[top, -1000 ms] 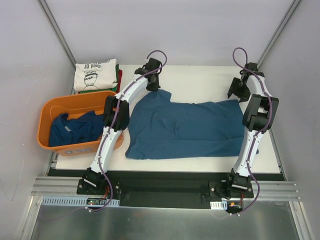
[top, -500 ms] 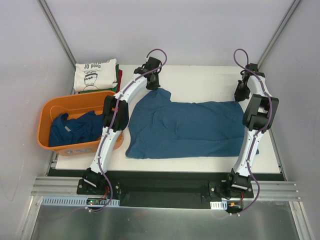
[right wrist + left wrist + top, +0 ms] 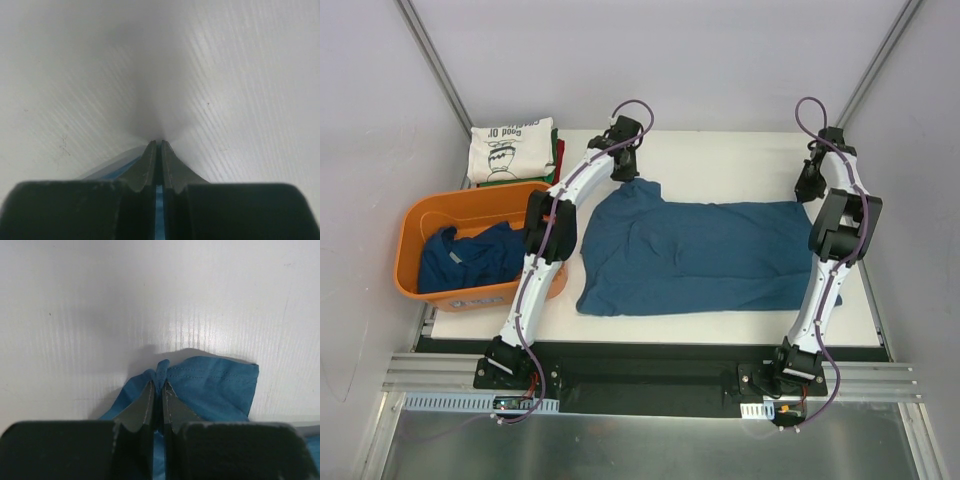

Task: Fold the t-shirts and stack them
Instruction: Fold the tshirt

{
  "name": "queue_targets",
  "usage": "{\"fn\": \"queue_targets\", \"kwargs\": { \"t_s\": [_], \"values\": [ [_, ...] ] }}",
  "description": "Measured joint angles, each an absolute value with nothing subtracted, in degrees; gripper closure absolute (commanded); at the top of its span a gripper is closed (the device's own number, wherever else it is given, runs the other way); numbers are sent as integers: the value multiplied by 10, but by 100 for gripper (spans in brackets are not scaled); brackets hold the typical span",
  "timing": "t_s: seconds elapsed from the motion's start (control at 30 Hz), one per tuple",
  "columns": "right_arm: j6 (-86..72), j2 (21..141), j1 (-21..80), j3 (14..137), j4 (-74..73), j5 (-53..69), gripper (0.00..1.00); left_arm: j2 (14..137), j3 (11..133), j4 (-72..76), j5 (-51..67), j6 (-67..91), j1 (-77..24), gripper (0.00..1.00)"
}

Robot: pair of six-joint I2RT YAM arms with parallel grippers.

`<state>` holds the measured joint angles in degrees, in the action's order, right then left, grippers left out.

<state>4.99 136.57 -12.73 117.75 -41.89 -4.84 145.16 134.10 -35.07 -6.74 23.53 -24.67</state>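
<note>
A dark blue t-shirt (image 3: 695,255) lies spread across the white table. My left gripper (image 3: 632,180) is shut on its far left corner; in the left wrist view that pinched blue cloth (image 3: 210,385) bunches at the closed fingertips (image 3: 159,386). My right gripper (image 3: 807,192) is shut on the shirt's far right corner, and blue cloth (image 3: 159,210) shows between the closed fingers (image 3: 159,145). Another dark blue t-shirt (image 3: 470,258) sits crumpled in the orange tub (image 3: 420,215). A folded cream t-shirt (image 3: 510,148) with a dark print tops a stack showing green and red edges (image 3: 558,155).
The orange tub stands on the table's left end, with the folded stack behind it. Grey enclosure walls close in on the left, back and right. A bare strip of table (image 3: 720,155) runs behind the spread shirt.
My right gripper has closed on the shirt's far right corner and shifted slightly to the right. The shirt's far edge is drawn straighter. My left gripper keeps its hold.
</note>
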Motion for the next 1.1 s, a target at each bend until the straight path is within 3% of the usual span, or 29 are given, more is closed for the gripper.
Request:
{"fn": "queue_targets", "kwargs": {
  "t_s": [0.47, 1.1],
  "values": [
    [47, 1308, -138, 1098, -358, 41, 99, 1388, 1320, -342, -64, 234, -250, 100],
    [49, 1005, -138, 775, -299, 74, 99, 1131, 971, -295, -127, 253, -347, 100]
  ]
}}
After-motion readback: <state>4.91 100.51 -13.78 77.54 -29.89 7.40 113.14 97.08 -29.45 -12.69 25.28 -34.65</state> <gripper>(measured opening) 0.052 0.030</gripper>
